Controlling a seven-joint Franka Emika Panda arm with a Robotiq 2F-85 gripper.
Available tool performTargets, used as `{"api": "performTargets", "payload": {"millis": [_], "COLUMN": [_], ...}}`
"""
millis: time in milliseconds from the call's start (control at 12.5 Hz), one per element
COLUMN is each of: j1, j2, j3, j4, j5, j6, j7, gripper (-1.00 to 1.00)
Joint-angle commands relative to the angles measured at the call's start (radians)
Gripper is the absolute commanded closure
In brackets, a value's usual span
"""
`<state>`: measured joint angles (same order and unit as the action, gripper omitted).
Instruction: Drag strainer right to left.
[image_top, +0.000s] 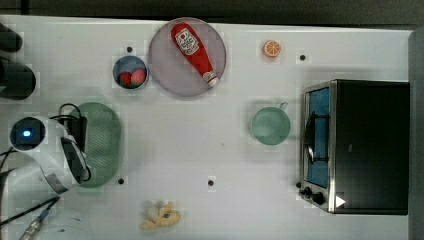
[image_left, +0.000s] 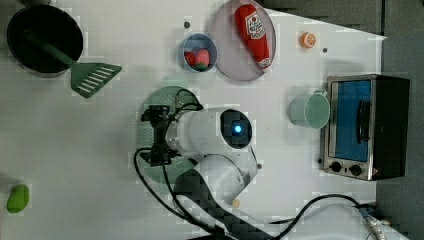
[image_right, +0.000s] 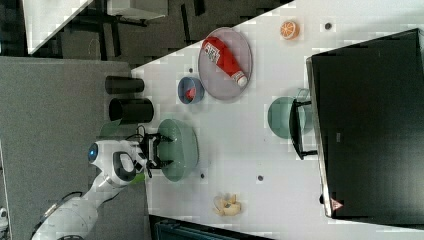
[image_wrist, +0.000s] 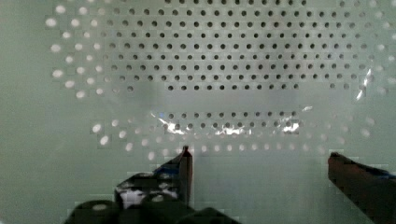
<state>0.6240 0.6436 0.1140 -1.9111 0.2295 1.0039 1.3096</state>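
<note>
The pale green oval strainer (image_top: 104, 140) lies near the top view's left edge, with its long side running up and down in the top view. My gripper (image_wrist: 259, 154) hangs over its bowl, open, with nothing between the two fingers. In the wrist view the dark fingertips (image_wrist: 186, 161) stand wide apart just above the perforated floor of the strainer (image_wrist: 219, 70). The white arm covers part of the strainer (image_left: 167, 96) in the left view. In the right view my gripper (image_right: 162, 150) reaches into the strainer (image_right: 184, 145) from the right view's left.
A grey plate (image_top: 165, 70) holds a ketchup bottle (image_top: 192, 50), with a blue bowl (image_top: 130, 71) of strawberries beside it. A green cup (image_top: 270, 125) stands before the toaster oven (image_top: 360, 145). An orange slice (image_top: 272, 48), a banana (image_top: 161, 216) and a black pot (image_left: 44, 37) with a spatula lie around.
</note>
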Motion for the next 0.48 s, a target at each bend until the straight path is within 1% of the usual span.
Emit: {"api": "performTargets", "payload": {"millis": [80, 320, 480], "j1": [0.052, 0.054, 0.054], "j2": [0.010, -0.009, -0.073], "j3": [-0.016, -0.038, -0.081], "j4": [0.045, 0.048, 0.040], "j5": [-0.014, -0.024, -0.041], "j6": [0.010, -0.005, -0.139], "j7": [0.077, 0.042, -0.107], "gripper": [-1.00, -1.00, -1.00]}}
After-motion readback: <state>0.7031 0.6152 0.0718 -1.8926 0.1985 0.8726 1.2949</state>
